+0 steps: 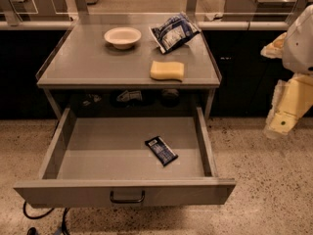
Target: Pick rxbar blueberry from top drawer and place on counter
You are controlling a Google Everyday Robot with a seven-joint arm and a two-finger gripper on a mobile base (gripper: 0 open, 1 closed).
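The rxbar blueberry [161,150], a small flat dark-blue bar with a white patch, lies on the floor of the open top drawer [98,155], right of its middle and turned at a slant. The drawer is pulled out fully, with its dark loop handle [127,197] at the front. The counter [98,58] stands above it. My gripper [283,114], a pale yellow and white part of the arm, hangs at the right edge of the view. It is outside the drawer, to the right of it and above floor level, and holds nothing I can see.
On the counter are a white bowl [122,36], a crinkled blue-and-white bag [173,31] and a yellow sponge [167,70]. Small dark items [129,96] lie on a shelf under the counter. Black cables [44,217] lie on the speckled floor at the front left.
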